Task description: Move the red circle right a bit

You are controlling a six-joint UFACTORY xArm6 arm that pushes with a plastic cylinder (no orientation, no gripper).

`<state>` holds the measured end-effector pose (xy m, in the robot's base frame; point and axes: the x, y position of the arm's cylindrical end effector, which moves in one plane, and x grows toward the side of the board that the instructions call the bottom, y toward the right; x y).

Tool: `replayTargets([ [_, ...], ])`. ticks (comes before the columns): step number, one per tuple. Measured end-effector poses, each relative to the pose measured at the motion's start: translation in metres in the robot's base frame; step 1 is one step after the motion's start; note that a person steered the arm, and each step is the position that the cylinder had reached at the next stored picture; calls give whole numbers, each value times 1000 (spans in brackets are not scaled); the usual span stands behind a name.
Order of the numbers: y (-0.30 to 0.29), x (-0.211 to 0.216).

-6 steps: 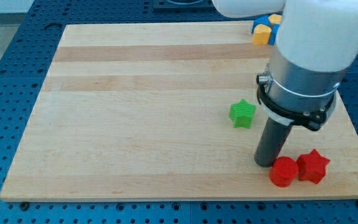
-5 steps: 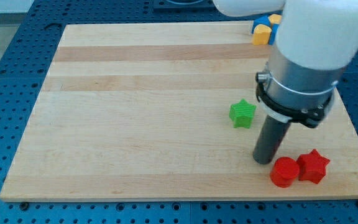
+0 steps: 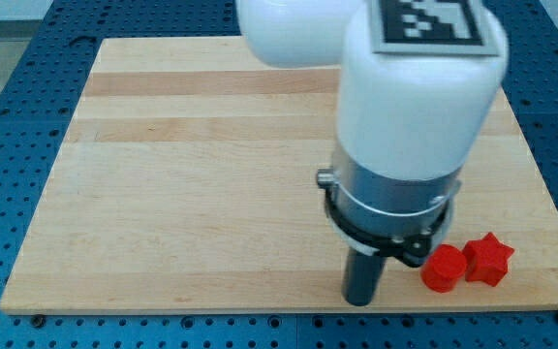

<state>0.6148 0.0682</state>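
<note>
The red circle (image 3: 444,269) lies near the board's bottom right corner, touching the red star (image 3: 488,259) on its right. My tip (image 3: 358,299) rests on the board near the bottom edge, left of the red circle and a little lower, with a gap between them. The arm's white body hides the middle right of the board, where the green star stood in the earlier frames.
The wooden board (image 3: 192,174) lies on a blue perforated table (image 3: 8,58). The board's bottom edge runs just below my tip. The arm's white body hides the top right corner.
My tip has moved left and down, from just beside the red circle's upper left to a spot farther left near the bottom edge. The arm now hides the green star and the top-right blocks.
</note>
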Motion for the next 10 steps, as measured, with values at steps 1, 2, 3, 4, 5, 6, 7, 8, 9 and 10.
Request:
replayTargets([
  [1,15,0],
  [2,24,0],
  [3,31,0],
  [4,35,-3],
  [5,38,-10],
  [6,51,-13],
  [7,56,-13],
  [8,58,-16],
  [9,50,-45],
  [10,69,-72],
])
